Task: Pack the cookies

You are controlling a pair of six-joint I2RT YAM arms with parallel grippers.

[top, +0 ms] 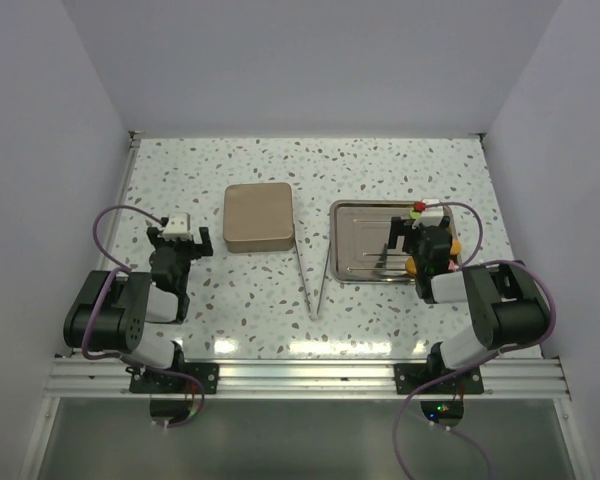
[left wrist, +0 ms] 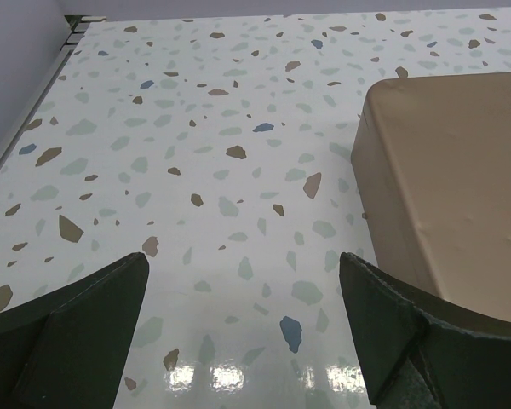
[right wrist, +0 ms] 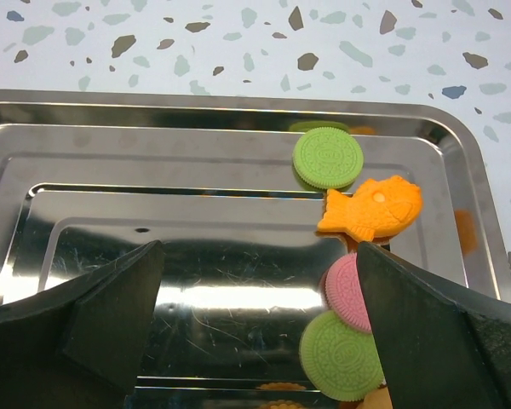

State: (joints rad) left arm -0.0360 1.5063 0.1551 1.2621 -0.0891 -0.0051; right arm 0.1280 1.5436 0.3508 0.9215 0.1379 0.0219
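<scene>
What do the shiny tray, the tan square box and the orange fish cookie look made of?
Shiny rectangular metal tray: likely stainless steel, polished; mirror reflections, fine scratches.
Tan square box: perhaps painted tin or plastic, matte; slight dents near its rounded edge.
Orange fish-shaped cookie: probably moulded plastic or rubber; uniform bright colour, soft sheen.
</scene>
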